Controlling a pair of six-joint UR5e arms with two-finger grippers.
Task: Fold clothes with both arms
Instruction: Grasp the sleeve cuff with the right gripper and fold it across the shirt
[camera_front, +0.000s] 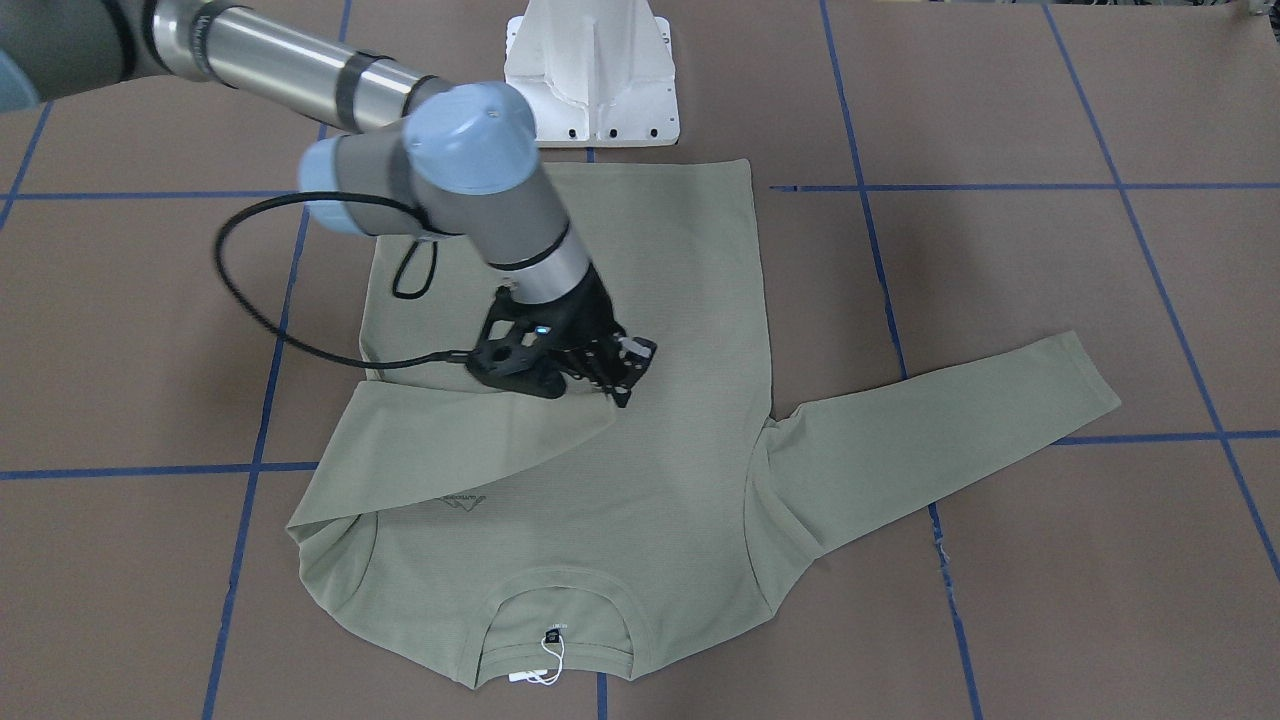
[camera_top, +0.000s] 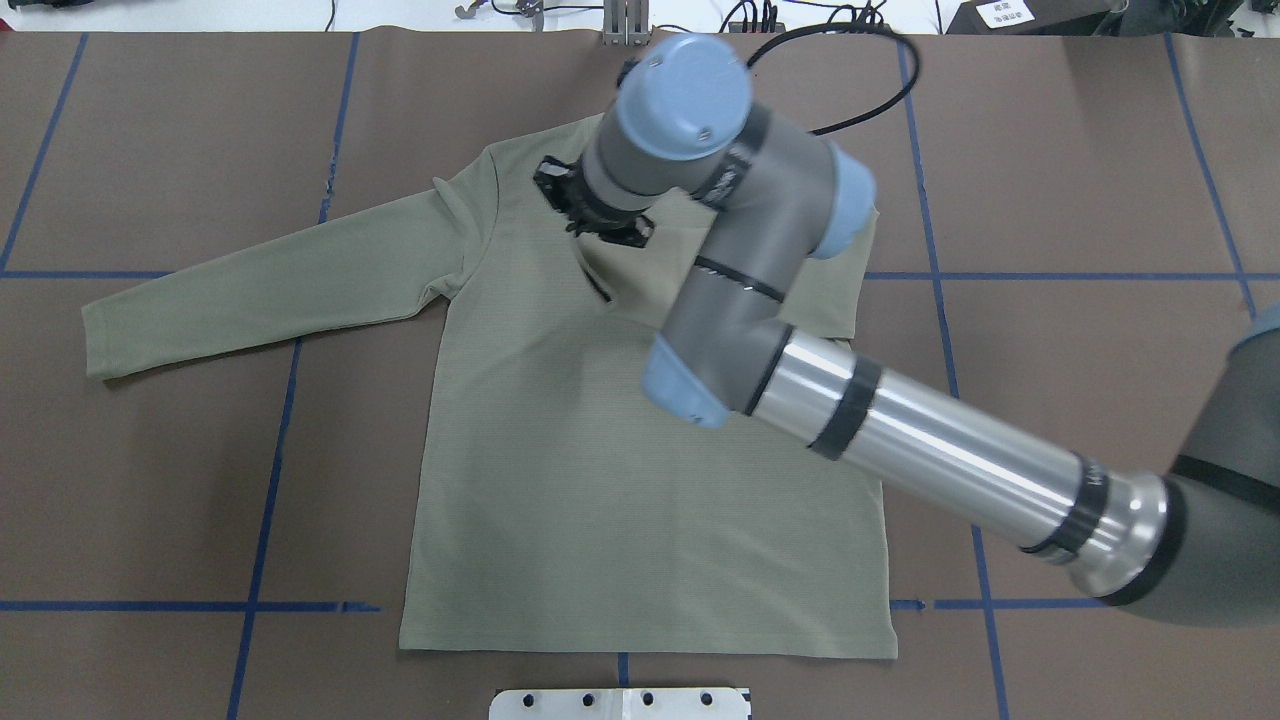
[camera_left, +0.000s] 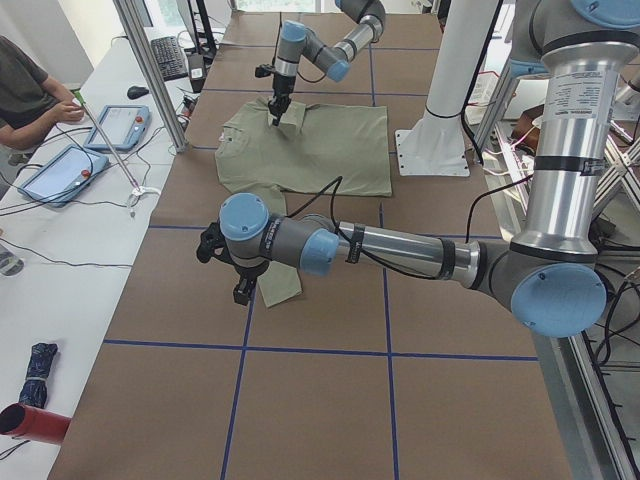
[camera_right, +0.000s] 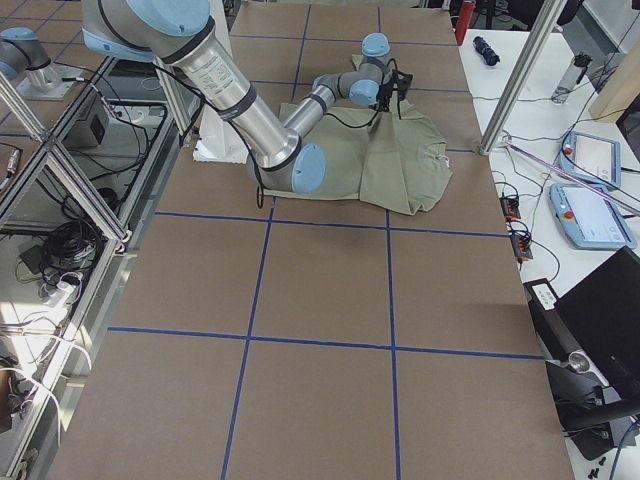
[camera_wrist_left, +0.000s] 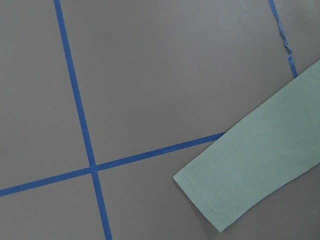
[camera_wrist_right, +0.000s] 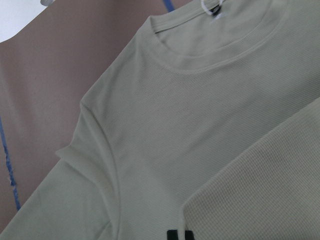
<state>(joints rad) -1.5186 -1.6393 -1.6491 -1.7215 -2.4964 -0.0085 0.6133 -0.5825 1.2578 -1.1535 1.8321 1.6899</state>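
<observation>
One shirt lies flat and face up in the middle of the table. Its hem is by the base at the robot's edge and its neckline is toward the operators' edge. The tag hangs on its string inside the collar.

The right sleeve is folded in from its shoulder across the chest, and its edge passes just beside the logo. Its cuff ends at the right gripper, over the middle of the body. The right arm reaches in from the robot's right with its wrist bent down at the cloth. The jaws are narrow and seem pinched on the cuff. In the wrist view two black fingertips sit close together at the sleeve's edge.

The left sleeve stretches flat toward the table's left end, slanting a little toward the robot's edge. Its cuff lies beside a crossing of blue tape, with one line running under it.

The left gripper hangs near that cuff in the side view. I cannot tell whether its jaws are wide or closed.

A person leans on the white bench along the operators' side.
</observation>
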